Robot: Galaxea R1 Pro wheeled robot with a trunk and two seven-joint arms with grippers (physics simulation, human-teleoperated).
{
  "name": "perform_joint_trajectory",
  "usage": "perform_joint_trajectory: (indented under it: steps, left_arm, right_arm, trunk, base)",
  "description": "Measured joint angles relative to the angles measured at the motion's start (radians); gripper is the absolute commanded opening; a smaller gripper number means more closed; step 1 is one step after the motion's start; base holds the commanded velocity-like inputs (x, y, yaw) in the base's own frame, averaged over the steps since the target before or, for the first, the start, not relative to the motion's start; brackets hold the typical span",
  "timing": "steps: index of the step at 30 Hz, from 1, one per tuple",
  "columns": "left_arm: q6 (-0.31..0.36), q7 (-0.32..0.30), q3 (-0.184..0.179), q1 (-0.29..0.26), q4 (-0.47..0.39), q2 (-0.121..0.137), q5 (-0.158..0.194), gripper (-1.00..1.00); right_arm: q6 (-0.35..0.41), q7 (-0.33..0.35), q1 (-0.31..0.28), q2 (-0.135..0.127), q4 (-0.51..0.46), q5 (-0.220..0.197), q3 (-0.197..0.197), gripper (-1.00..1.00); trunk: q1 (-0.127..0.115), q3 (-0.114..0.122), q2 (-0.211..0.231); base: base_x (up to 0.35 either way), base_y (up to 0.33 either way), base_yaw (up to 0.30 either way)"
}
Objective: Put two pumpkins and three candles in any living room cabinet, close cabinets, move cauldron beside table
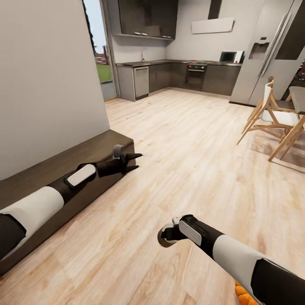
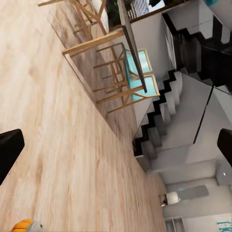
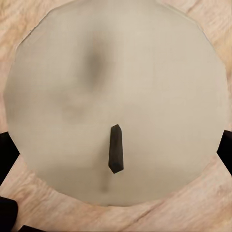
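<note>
Grey-beige candle (image 3: 116,101) clamped in right gripper (image 1: 166,235); left gripper (image 1: 135,162) wide beside cabinet (image 1: 51,169).

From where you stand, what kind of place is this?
Most likely an open-plan home: a kitchen with an oven and fridge at the far end, wooden dining chairs on a plank floor, and a low dark-brown cabinet along the near wall.

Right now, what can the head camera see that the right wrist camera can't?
Head view: the long dark cabinet by the wall, the kitchen, wooden chairs, both arms, and a pumpkin at the bottom edge. Right wrist view: a close look at the candle's flat top with its dark wick. Both share the wood floor and the candle in the right jaws.
</note>
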Motion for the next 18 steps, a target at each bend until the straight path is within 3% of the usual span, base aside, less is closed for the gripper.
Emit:
perform_joint_trajectory:
  steps: [6,18]
  left_arm:
    - [0.003,-0.004,0.0,0.0,0.024,0.013,0.0,1.0]
    - [0.001,0.001,0.003,0.0,0.073,0.004,0.002,1.0]
  right_arm:
    - [-0.001,0.0,0.0,-0.001,0.0,0.0,0.0,-1.0]
    - [0.002,-0.001,0.0,-0.007,0.003,-0.001,-0.003,-1.0]
  trunk:
    - [-0.023,0.019,0.042]
    - [-0.069,0.063,0.126]
  base:
    - [0.0,0.0,0.288]
    - [0.0,0.0,0.289]
